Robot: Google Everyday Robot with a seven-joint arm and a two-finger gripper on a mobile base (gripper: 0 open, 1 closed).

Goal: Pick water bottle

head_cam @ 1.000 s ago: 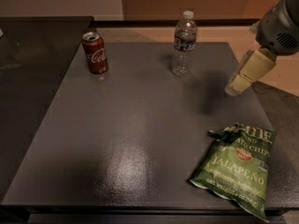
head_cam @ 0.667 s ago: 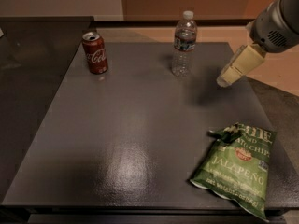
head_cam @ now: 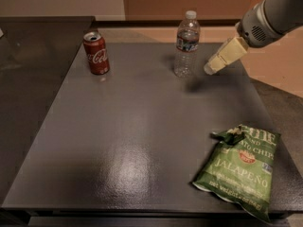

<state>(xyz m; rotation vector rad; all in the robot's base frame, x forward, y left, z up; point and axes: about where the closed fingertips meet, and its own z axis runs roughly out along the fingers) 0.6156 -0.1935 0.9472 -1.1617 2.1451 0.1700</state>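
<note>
1. The clear ribbed plastic water bottle [head_cam: 187, 44] stands upright far back on the dark table [head_cam: 142, 126].
2. Your cream gripper [head_cam: 221, 56] hangs just right of it; its state I cannot tell.
3. Approach level and slowly, so you do not tip it.

Cream gripper [head_cam: 209, 69] beside clear water bottle [head_cam: 186, 45]

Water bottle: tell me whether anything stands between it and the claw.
Nothing visible does. The claw hangs just right of the water bottle, apart from it. The soda can stands far left and the chip bag lies at the front right, both off that path.
</note>
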